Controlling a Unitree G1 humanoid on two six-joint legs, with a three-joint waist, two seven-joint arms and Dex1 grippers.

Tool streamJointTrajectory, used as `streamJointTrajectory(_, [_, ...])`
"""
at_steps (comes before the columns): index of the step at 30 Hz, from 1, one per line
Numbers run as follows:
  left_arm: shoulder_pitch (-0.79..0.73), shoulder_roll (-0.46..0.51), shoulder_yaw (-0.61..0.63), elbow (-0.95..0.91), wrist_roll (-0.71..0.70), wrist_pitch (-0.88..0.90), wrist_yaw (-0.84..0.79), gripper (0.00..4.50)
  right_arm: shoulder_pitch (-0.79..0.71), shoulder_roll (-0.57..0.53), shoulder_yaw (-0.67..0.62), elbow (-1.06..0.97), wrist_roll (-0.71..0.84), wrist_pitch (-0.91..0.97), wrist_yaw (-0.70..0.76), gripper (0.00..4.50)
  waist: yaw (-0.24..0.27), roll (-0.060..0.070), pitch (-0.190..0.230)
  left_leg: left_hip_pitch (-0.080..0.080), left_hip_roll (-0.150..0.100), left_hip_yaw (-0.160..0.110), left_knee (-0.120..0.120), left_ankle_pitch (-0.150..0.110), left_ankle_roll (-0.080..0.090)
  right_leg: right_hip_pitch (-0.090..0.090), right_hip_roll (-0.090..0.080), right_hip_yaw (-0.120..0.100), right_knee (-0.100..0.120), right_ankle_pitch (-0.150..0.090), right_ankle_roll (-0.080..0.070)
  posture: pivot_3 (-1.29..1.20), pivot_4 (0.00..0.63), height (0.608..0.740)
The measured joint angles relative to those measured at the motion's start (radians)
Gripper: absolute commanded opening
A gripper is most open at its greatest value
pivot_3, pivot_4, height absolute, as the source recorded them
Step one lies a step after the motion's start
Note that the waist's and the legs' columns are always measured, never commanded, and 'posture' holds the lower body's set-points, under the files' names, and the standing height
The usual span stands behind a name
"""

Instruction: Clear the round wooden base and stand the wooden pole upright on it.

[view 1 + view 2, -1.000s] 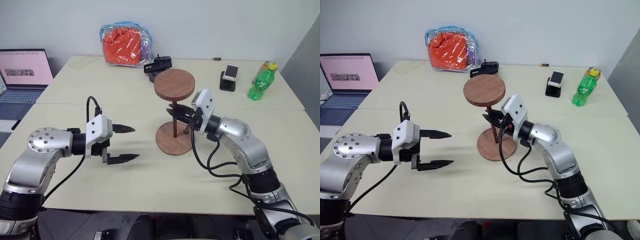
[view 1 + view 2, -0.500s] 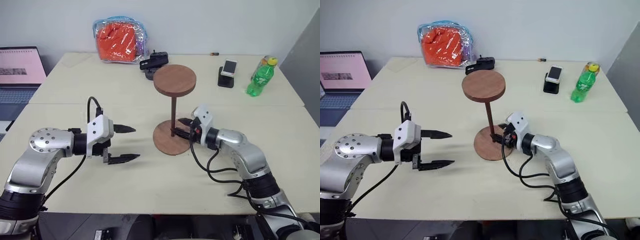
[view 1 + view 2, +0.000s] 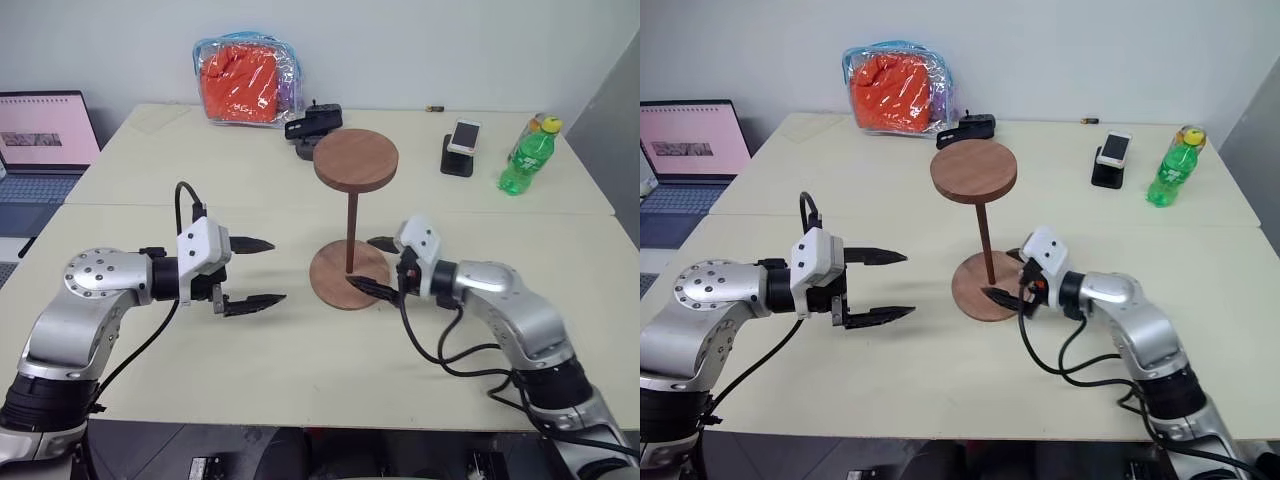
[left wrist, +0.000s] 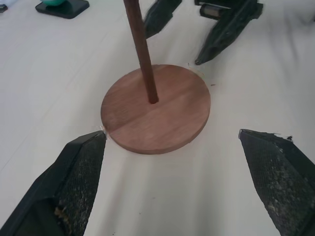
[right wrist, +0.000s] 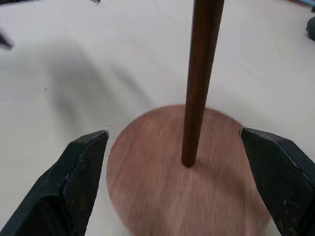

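The round wooden base [image 3: 335, 285] lies flat mid-table. The wooden pole [image 3: 350, 230] stands upright in its centre hole, with its disc [image 3: 355, 160] on top. My right gripper [image 3: 375, 266] is open at the base's right side. One finger is behind the pole's foot and one is over the near rim, and neither touches the pole [image 5: 202, 73]. My left gripper [image 3: 277, 270] hovers open a short way left of the base [image 4: 156, 109], with nothing between its fingers.
At the back of the table are an orange bag [image 3: 240, 80] and a black device [image 3: 315, 125]. A phone on a stand [image 3: 462, 145] and a green bottle [image 3: 525, 160] stand at the back right. A laptop [image 3: 45, 135] sits at the far left.
My right gripper slid down the pole, opened and let go, then drew back a little to the right. The pole stays upright on the base. The left gripper has hardly moved.
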Motion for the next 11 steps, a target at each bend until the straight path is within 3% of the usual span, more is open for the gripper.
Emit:
streamJointTrajectory(3, [0.005, 0.06, 0.001, 0.008, 0.045, 0.016, 0.012, 4.5, 0.092, -0.162, -0.139, -0.066, 0.055, -0.003, 0.092, 4.47, 0.0, 0.0, 0.001, 0.0, -0.001, 0.0, 0.0, 0.0, 0.0, 0.001, 0.0, 0.0, -0.001, 0.0, 0.0, 0.0, 0.15, 0.74])
streamJointTrajectory(11, [0.02, 0.093, 0.029, 0.093, 0.074, -0.02, 0.0, 4.5, 0.236, -0.379, -0.435, -0.121, 0.158, -0.023, 0.238, 4.47, -0.002, 0.001, 0.002, 0.001, 0.0, 0.001, 0.0, 0.0, 0.0, 0.001, 0.001, 0.001, 0.0, 0.0, 0.0, 0.0, 0.15, 0.74])
